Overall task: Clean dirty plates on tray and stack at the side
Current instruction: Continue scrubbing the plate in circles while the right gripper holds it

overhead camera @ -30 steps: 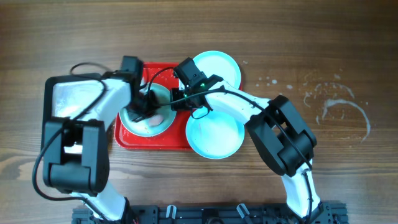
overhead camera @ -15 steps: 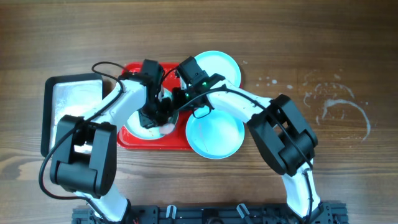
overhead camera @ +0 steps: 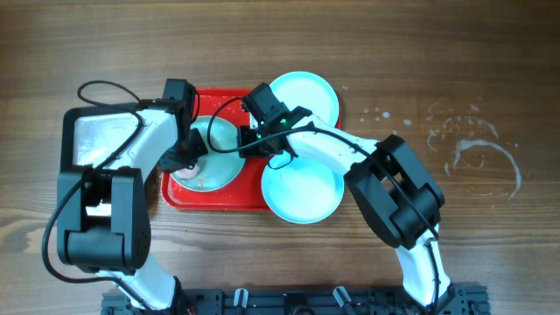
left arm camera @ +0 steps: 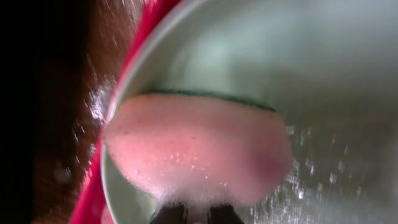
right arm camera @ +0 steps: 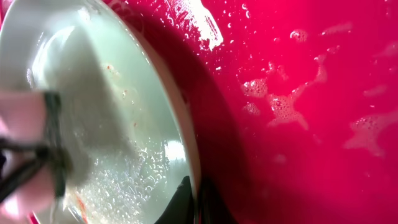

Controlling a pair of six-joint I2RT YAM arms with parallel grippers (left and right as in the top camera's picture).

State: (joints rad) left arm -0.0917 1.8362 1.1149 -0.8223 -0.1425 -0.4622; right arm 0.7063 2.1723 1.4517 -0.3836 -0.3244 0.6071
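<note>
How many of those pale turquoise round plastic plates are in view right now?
3. One plate lies on the red plastic tray, one sits at the tray's far right corner, and one rests on its front right corner. No others show.

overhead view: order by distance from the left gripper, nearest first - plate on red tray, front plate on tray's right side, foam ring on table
From the left gripper:
1. soapy plate, on the red tray, right under it
2. front plate, on the tray's right side
3. foam ring, far right on the table
</note>
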